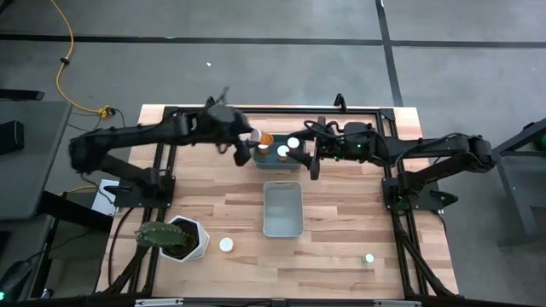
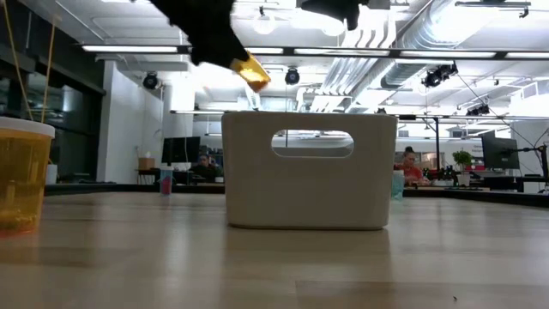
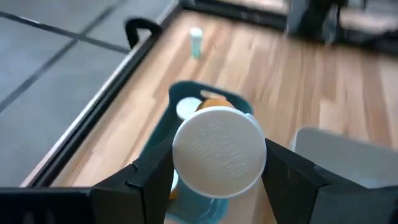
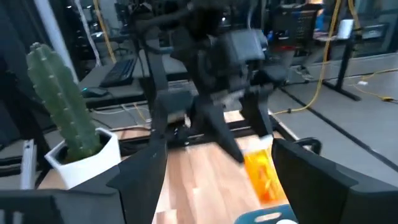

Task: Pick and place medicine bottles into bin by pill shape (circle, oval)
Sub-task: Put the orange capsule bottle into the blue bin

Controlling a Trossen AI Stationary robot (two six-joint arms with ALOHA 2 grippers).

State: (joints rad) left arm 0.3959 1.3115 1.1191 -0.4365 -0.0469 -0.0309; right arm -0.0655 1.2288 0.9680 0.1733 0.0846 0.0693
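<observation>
**Operator:** While I hold the left arm over the table's far side, my left gripper (image 1: 253, 136) is clamped on an amber medicine bottle (image 1: 265, 138). My left wrist view shows its white cap (image 3: 219, 152) pinched between the two fingers (image 3: 143, 177), and the low view shows the bottle tilted, up in the air. I take the teal bin (image 1: 277, 157) as my landmark: the held bottle hangs over that bin's left end.

**Observer:** What is already inside the teal bin?

**Operator:** I see three white-capped bottles, one at the left end, one near the middle (image 1: 283, 151) and one toward the right end (image 1: 293, 142).

**Observer:** And your other arm?

**Operator:** My right gripper (image 1: 314, 156) waits just beside the teal bin's right end, its fingers spread wide with nothing between them. Its wrist view looks across at the left gripper and the amber bottle.

**Observer:** What lies farther out?

**Operator:** Just on the near side of the teal bin stands the grey bin (image 1: 282, 208), lengthwise toward me; I cannot see anything in it. Well nearer than the teal bin and to its left, a white-capped bottle (image 1: 226, 245) stands on the wooden table (image 1: 341, 222), next to a white pot (image 1: 189, 240) holding a cactus (image 1: 159, 236). Well away toward the near right, a small pale-green-topped bottle (image 1: 368, 257) stands alone.
</observation>
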